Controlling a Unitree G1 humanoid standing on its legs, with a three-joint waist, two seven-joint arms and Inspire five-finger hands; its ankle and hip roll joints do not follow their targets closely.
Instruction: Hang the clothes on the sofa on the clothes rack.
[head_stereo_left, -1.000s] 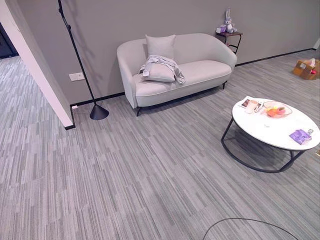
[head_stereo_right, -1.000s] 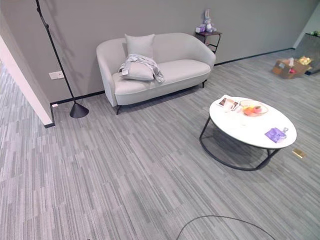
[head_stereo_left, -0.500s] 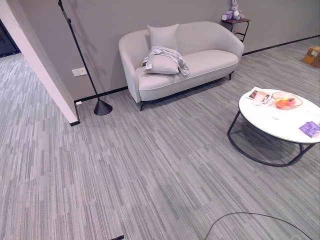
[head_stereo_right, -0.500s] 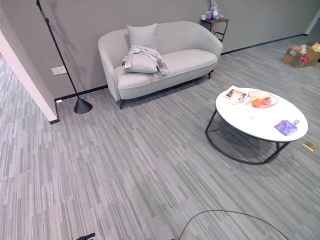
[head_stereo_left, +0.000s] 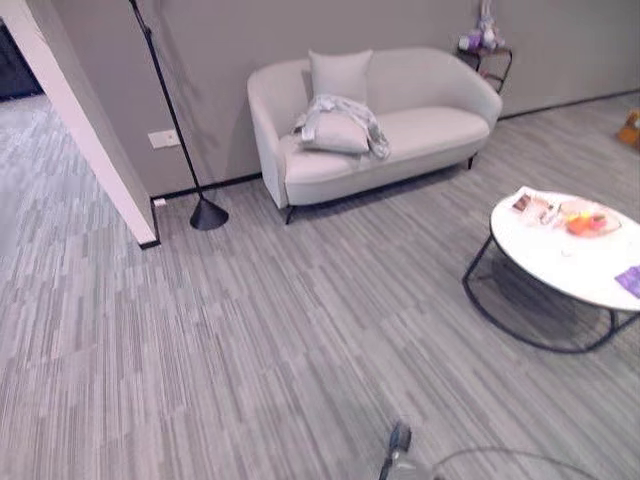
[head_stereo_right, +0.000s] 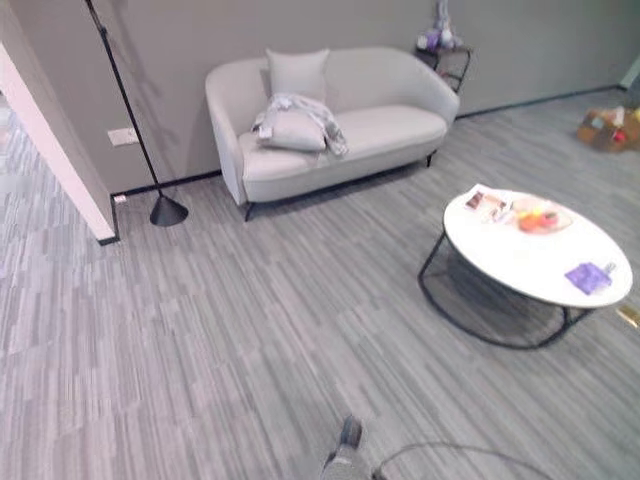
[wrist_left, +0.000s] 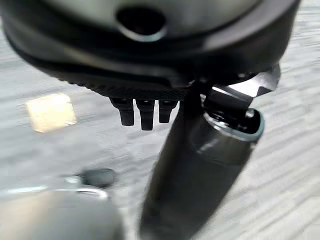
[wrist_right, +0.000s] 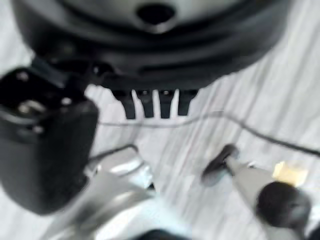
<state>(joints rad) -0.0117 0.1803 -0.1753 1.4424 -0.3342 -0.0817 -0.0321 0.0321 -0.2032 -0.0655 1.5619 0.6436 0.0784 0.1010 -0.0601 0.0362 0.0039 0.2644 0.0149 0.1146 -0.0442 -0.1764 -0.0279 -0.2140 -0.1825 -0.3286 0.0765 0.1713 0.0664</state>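
Carpeted room's sofa (head_stereo_left: 375, 125) view has shifted; both hands (wrist_left: 145, 111) (wrist_right: 155, 107) hang with fingers straight.

My sofa (head_stereo_left: 400, 130) carries two cushions (head_stereo_left: 338, 76) and crumpled clothes (head_stereo_left: 345, 112), draped over the cushion lying flat.

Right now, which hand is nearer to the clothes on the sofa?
Cannot tell. Left hand and right hand both hang open above the carpet, far from the clothes on the sofa.
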